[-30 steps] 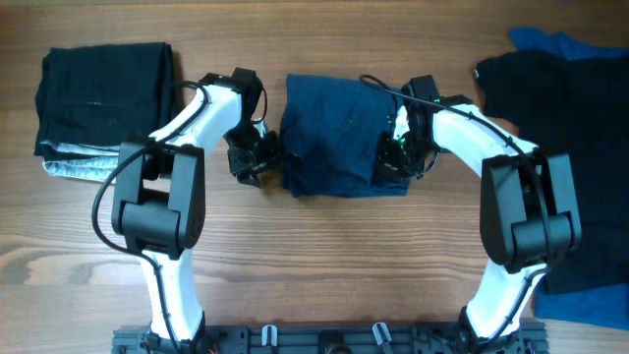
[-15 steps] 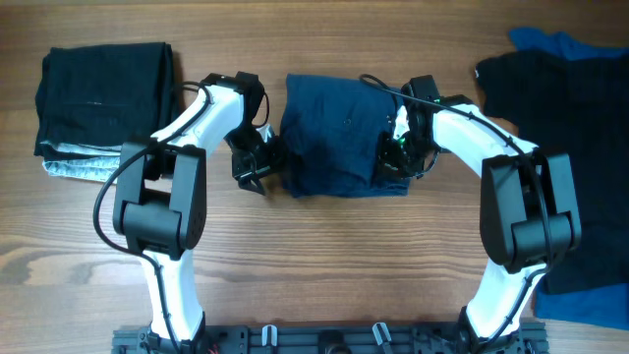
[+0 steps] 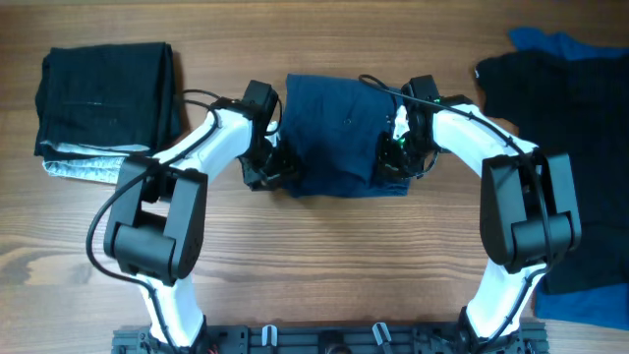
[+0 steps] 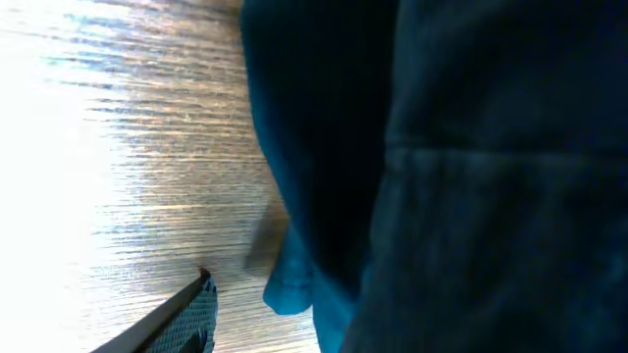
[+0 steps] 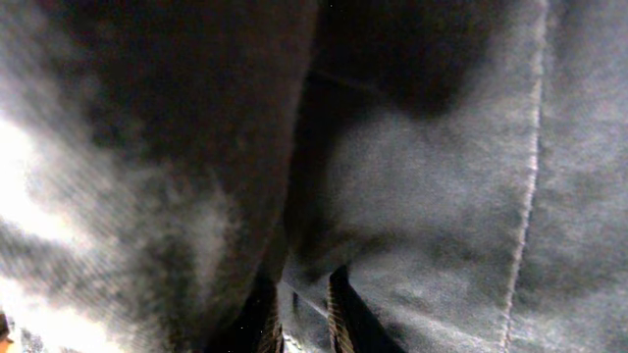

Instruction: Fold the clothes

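Shorts [image 3: 339,133]: my right gripper [image 3: 396,157] is slightly open at their 3 o'clock edge; left gripper [image 3: 267,169], fingers apart, at 9.

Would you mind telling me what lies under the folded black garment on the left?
A light grey garment shows beneath the folded black garment along its near edge; the rest of it, and anything else underneath, is covered.

Centre: shorts [image 3: 339,133] plain dark navy, no print. At 10 o'clock: folded black garment [image 3: 103,93] over a light grey piece [image 3: 79,167]. At 3 o'clock: loose black garment [image 3: 570,118], with brighter blue cloth [image 3: 590,305] showing at its edges. Counter [image 3: 324,256]: brown wood grain.
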`<state>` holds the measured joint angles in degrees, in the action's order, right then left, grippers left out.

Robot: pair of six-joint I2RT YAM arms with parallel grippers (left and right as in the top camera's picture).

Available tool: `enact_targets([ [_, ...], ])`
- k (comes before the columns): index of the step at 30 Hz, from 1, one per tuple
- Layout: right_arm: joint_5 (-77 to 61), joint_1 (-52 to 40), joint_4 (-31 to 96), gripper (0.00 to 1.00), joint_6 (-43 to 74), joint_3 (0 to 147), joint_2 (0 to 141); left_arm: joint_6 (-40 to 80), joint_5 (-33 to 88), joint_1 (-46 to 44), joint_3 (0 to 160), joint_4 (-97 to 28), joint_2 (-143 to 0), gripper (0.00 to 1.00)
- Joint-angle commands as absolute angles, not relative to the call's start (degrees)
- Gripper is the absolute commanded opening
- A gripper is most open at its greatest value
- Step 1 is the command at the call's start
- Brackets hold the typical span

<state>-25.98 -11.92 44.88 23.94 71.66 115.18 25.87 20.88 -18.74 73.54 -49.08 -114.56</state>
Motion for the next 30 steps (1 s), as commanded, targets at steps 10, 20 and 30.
enact_targets([
  [10,-25.6,-7.2,49.2,0.18,17.8,71.0,104.8,27.9,14.5,-18.9,68.8,-45.8,-116.2,0.09],
  [20,-32.8,-7.9,42.7,0.7,24.7,66.2,102.6,27.9,14.4,-18.9,68.8,-45.6,-116.2,0.04],
  [30,-18.4,-15.1,39.6,0.69,36.6,65.4,102.8,27.9,14.3,-18.9,68.8,-45.6,-116.2,0.04],
])
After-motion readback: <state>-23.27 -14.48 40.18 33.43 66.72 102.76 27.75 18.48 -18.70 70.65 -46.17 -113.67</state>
